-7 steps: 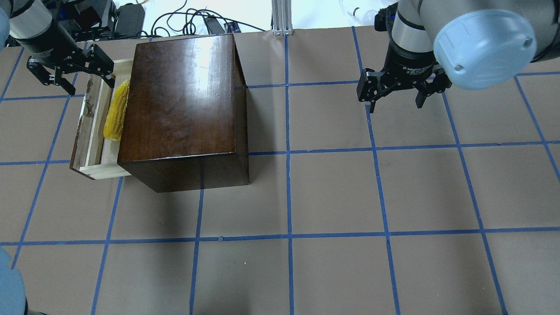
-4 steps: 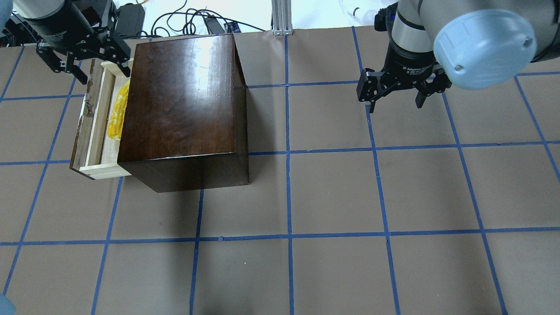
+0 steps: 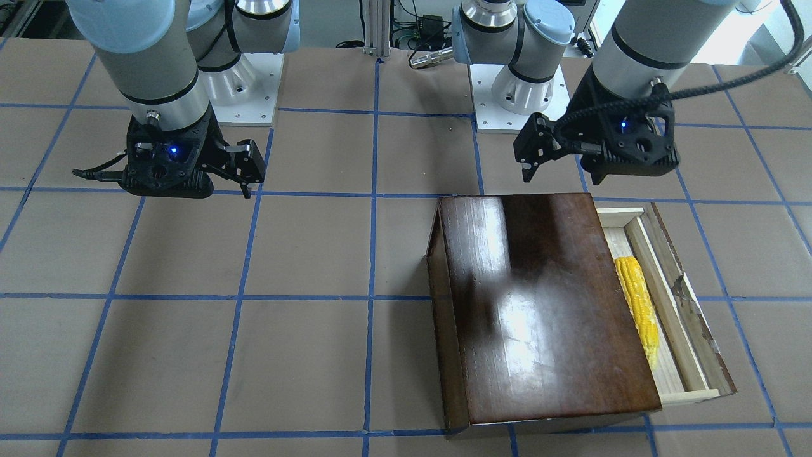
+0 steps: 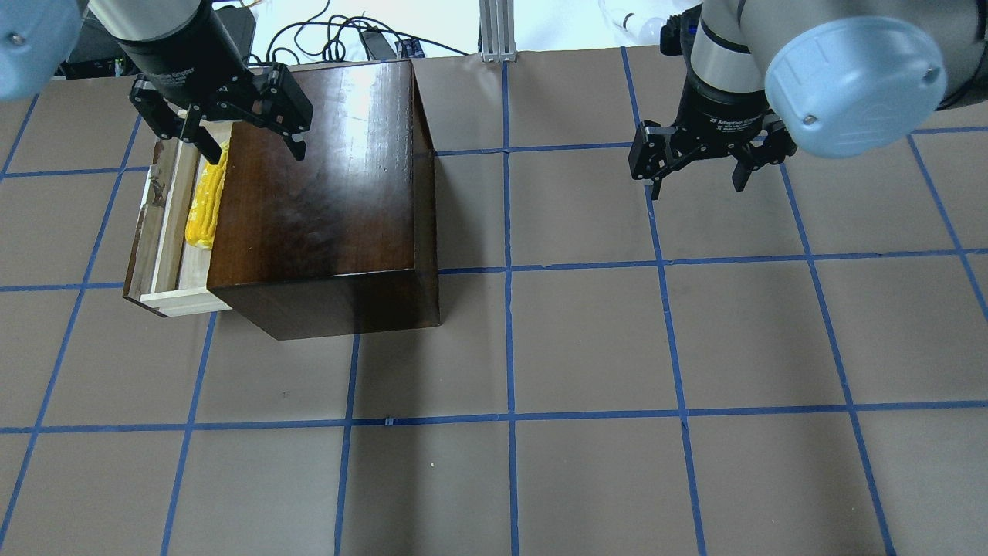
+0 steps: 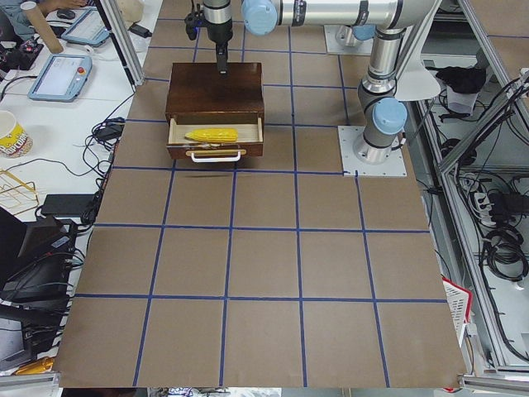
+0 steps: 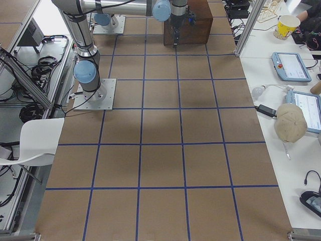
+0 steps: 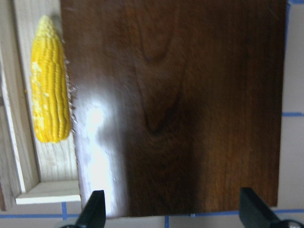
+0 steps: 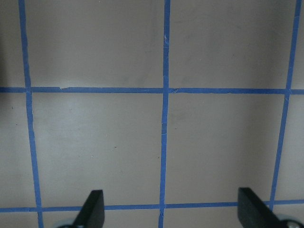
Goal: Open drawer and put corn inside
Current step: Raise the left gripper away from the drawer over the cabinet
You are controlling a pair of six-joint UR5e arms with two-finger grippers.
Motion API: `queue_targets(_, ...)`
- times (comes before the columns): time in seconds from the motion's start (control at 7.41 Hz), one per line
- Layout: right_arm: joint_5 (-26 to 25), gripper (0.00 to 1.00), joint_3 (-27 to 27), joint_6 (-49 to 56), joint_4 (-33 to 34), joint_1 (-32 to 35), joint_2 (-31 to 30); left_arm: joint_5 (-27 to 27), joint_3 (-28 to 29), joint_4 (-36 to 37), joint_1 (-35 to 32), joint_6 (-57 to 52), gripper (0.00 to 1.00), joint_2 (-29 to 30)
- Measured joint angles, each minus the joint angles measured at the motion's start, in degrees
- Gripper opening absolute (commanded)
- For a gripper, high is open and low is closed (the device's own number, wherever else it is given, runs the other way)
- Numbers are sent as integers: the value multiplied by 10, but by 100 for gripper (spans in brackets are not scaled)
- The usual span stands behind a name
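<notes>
The dark-brown box [image 4: 324, 177] stands at the table's left. Its drawer [image 4: 166, 224] is pulled out to the left, with a pale wood tray and a scuffed dark front. The yellow corn [image 4: 202, 208] lies lengthwise inside the drawer, beside the box's edge. It also shows in the front view [image 3: 637, 304] and in the left wrist view [image 7: 50, 95]. My left gripper [image 4: 253, 150] is open and empty, above the middle of the box. My right gripper [image 4: 698, 185] is open and empty, above bare table far to the right.
The brown table cover has a blue tape grid. Cables and an aluminium post [image 4: 494, 31] sit past the far edge. The two arm bases [image 3: 514, 82] stand at the robot's side. The right wrist view shows only table cover [image 8: 95, 142].
My left gripper has moved right, from beside the drawer's front to above the middle of the box. The corn stays in the drawer. The right arm has not moved.
</notes>
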State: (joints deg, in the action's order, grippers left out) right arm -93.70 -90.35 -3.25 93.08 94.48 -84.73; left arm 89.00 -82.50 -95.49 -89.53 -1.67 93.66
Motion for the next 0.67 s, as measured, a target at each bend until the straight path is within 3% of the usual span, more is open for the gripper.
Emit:
queue_targets(0.4,-1,100,0,0,0,0,0,-3,-21,0,-4,-2,100,-30)
queue_targets(0.67,-1,100,0,0,0,0,0,0,-23,38,0,-5,100,-24)
